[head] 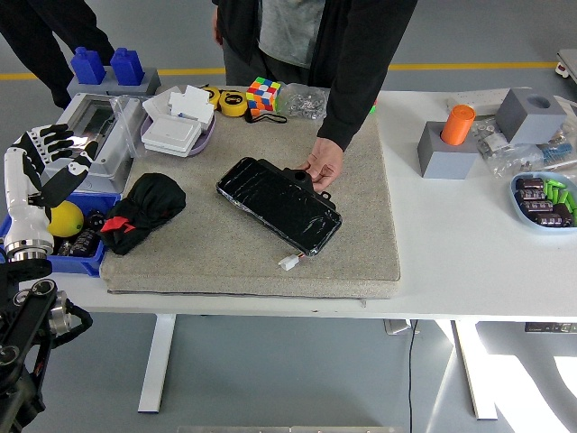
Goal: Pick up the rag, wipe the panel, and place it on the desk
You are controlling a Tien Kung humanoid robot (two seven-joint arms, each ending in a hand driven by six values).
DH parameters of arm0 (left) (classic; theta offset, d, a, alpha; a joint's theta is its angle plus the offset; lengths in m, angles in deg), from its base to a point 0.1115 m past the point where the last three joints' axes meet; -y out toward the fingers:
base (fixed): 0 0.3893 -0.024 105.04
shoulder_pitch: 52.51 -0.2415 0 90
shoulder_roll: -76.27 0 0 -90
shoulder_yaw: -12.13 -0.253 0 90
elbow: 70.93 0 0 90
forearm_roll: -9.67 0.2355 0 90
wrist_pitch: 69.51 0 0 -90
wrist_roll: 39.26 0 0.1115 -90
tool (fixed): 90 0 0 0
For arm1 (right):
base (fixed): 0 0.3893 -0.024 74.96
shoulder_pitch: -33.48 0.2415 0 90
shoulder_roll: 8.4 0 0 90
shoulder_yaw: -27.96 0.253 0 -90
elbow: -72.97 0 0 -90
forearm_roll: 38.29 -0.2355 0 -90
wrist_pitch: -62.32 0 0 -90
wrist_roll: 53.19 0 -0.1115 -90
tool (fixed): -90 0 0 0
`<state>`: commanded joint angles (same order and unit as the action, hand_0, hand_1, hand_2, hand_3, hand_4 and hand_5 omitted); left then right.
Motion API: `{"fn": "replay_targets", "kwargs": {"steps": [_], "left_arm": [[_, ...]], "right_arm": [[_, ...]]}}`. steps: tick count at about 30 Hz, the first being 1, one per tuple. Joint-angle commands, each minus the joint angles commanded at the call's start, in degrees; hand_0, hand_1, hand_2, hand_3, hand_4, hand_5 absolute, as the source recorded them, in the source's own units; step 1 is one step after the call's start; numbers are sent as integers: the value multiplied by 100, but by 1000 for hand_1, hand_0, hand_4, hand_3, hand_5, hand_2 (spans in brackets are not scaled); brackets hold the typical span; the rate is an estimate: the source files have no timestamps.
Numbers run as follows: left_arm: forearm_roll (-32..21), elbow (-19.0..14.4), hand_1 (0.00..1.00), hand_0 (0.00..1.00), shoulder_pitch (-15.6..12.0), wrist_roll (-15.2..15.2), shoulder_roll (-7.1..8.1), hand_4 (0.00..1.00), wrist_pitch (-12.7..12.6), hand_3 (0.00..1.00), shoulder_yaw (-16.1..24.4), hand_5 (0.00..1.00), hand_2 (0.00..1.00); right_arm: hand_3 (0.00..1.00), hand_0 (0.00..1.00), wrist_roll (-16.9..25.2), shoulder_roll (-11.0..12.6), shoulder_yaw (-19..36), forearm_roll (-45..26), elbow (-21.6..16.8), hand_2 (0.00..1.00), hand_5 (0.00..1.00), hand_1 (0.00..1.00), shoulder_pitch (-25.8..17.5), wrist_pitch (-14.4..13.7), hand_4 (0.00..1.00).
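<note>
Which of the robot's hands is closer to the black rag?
Left. The left hand hovers open just left of the rag, above the blue bin. The right hand isn't in view.
</note>
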<state>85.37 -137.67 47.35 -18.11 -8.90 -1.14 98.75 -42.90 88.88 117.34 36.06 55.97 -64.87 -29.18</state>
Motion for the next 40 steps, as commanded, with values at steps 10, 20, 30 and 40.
{"fn": "replay_targets", "kwargs": {"steps": [10,20,30,40], "left_arm": [[31,-73,614,562,-139,-92,10,901,41,577,12,213,607],[60,-174,615,565,-134,-152,23,900,48,576,-31,214,611],[69,-267,621,571,-183,-195,27,899,59,580,-45,216,617],[59,-297,622,573,-207,-202,37,899,56,581,-74,218,618]], "right_arm": [[537,590,-19,-43,84,26,-11,550,373,605,-38,-1,924],[537,590,-24,-47,102,22,-9,550,373,605,-14,-4,922],[536,591,-30,-78,113,16,-13,550,374,605,5,-15,920],[536,590,-31,-80,104,22,2,550,374,605,-1,-27,919]]}}
